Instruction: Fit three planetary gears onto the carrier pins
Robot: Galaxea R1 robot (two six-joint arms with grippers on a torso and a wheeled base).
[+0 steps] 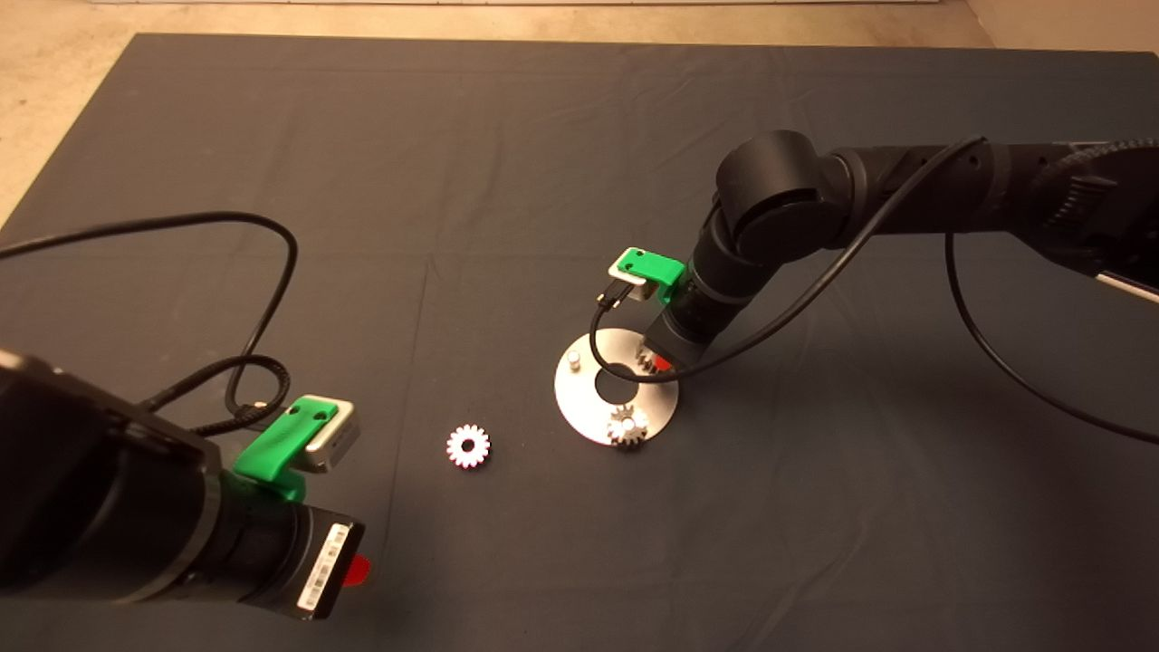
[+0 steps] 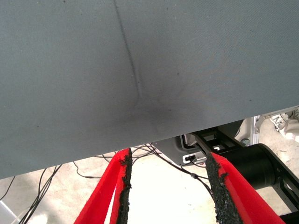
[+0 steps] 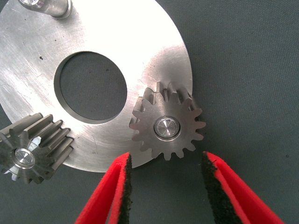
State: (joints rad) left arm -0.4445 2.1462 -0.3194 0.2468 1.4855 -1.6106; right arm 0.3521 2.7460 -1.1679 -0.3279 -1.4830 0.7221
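Head: my right gripper [image 1: 659, 362] over disc [image 1: 616, 389]; one gear [image 1: 468, 445] loose on mat [image 1: 453, 181]. Left wrist: my left gripper [image 2: 167, 196] parked, fingers apart, empty. Right wrist: fingers spread, gripping nothing; two gears [image 3: 167, 122] seated on pins [image 3: 167, 128], third pin [image 3: 49, 7] bare.

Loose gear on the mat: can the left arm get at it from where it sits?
Probably yes. The loose gear lies alone on the mat, apart from the disc. The left gripper waits open, nothing between them. The right gripper is over the disc.
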